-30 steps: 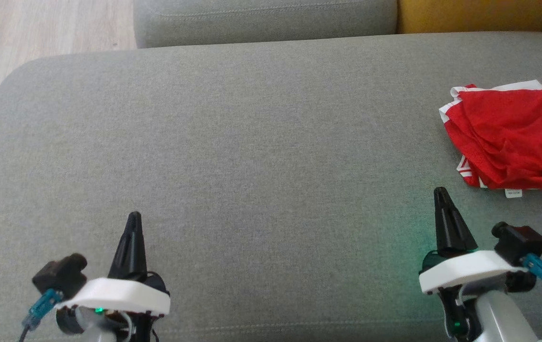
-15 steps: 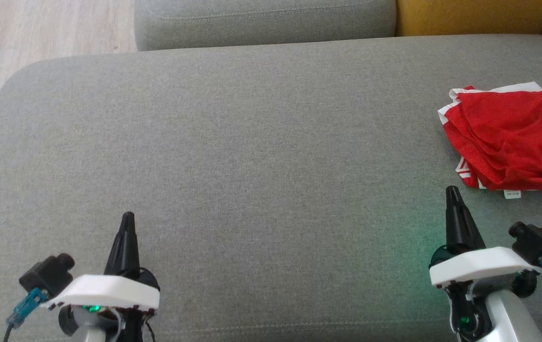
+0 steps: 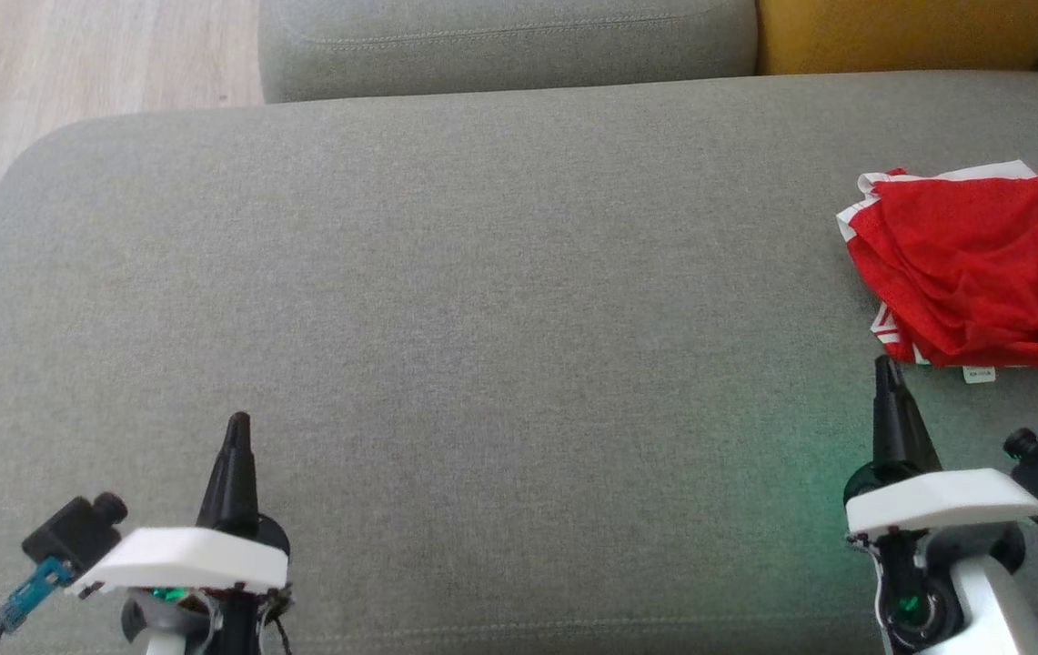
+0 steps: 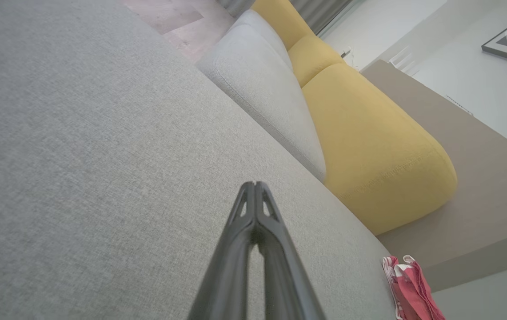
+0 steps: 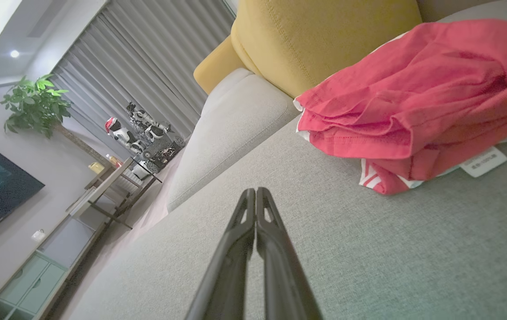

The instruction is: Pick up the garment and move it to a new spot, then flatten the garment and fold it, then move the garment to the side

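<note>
Red fabric, bunched up and creased: that's the garment (image 3: 973, 264), lying on the grey sofa seat (image 3: 482, 318) just past the tip of the right claw (image 3: 885, 362) and a bit to its right, not touching it. Its right side is cut off by the edge of the head view, so I can't tell how far it runs that way. White trim shows along the far edge and a few white stripes peek out at the corner nearest the claw, but the folds hide whatever pattern they belong to. A small white tag (image 3: 979, 374) pokes out from under the near edge (there's print on it, too tiny and blurry to read). Right claw has its two fingers pressed together, pinching nothing. Left claw (image 3: 237, 420) is the same, tips pressed together over bare cushion, with the garment well off to its right. Beyond the right claw, behind the garment, sits a yellow cushion (image 3: 901, 32), mostly cropped out.
</note>
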You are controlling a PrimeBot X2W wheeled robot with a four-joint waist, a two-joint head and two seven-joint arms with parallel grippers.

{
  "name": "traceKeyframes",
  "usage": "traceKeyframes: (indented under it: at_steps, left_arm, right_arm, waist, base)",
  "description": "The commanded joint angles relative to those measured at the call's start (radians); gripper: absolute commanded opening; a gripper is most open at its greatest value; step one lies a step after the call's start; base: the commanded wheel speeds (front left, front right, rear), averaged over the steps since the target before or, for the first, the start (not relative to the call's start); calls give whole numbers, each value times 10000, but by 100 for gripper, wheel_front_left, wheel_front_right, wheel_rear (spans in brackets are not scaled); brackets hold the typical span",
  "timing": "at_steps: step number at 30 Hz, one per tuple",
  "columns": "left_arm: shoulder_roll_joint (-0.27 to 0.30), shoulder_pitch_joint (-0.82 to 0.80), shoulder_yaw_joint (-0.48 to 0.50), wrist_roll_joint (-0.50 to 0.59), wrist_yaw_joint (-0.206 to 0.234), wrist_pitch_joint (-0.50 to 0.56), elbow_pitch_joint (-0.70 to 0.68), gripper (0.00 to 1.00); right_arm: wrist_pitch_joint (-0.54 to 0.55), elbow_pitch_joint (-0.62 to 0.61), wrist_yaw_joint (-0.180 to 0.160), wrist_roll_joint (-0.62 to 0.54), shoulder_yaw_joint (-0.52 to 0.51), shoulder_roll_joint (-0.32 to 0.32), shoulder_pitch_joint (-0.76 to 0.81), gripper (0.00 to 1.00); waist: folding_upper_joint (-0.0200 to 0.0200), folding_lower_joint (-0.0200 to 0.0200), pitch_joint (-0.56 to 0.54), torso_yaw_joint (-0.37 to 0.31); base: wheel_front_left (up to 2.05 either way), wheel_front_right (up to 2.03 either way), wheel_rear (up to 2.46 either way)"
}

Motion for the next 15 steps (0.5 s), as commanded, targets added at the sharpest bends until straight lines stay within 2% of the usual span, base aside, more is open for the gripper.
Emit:
traceKeyframes:
  at_steps: [1,15]
  left_arm:
    - [158,-565,269,-214,-67,79,-296,0]
    - [191,-673,529,-1606,-223,466,-159,0]
  right_arm:
    - [38,-390,-3,278,19,-124,-299,0]
    - [426,-506,-5,1901,-185,-135,-248,0]
  waist:
    - [0,0,-6,0]
    - [0,0,-87,-4]
  base:
    - [0,0,0]
    - [0,0,0]
